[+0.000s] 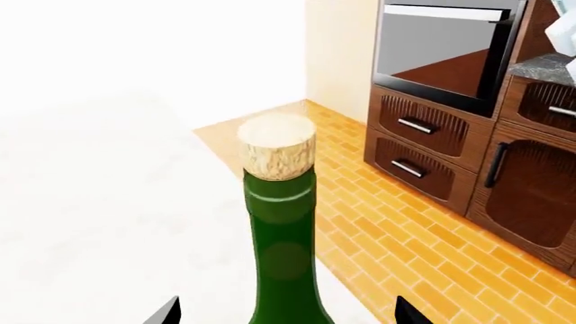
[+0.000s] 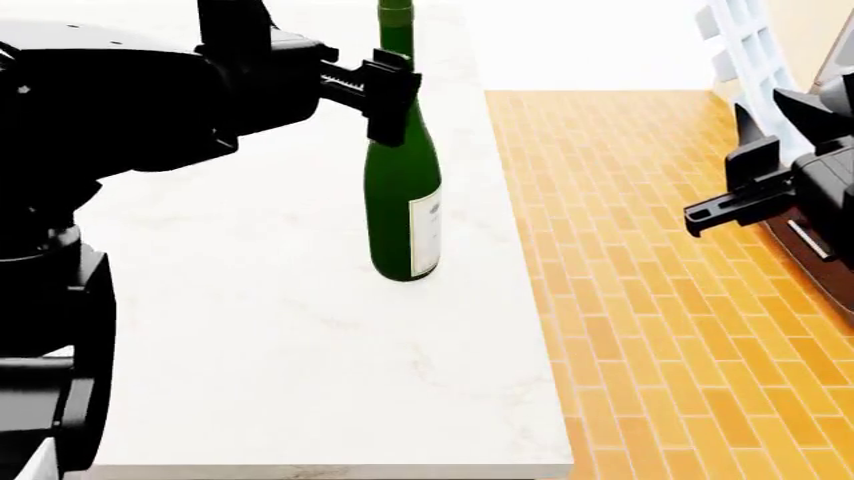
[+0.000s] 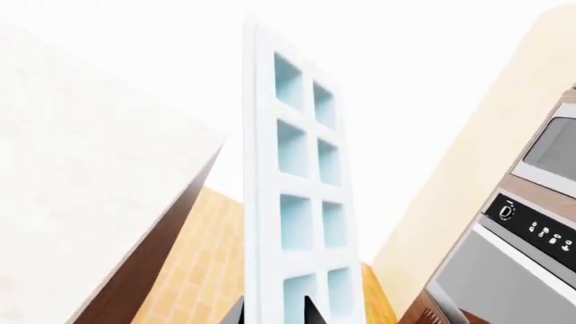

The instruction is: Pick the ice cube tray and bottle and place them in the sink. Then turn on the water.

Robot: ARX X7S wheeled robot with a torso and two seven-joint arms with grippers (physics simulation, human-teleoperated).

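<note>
The bottle (image 2: 403, 190) stands upright on the countertop (image 2: 267, 330) with its neck between my left gripper (image 2: 387, 95) jaws, which are still open. I'd close the jaws on the neck, then lift straight up. My right gripper (image 3: 274, 312) holds the ice cube tray (image 3: 301, 202) on end, clear of the counter; the sink isn't in view.

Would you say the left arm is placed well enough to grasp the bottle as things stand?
Probably yes. The left gripper is already at the neck of the upright bottle, fingers on either side and nothing between. The fingers do not touch the glass yet.
</note>
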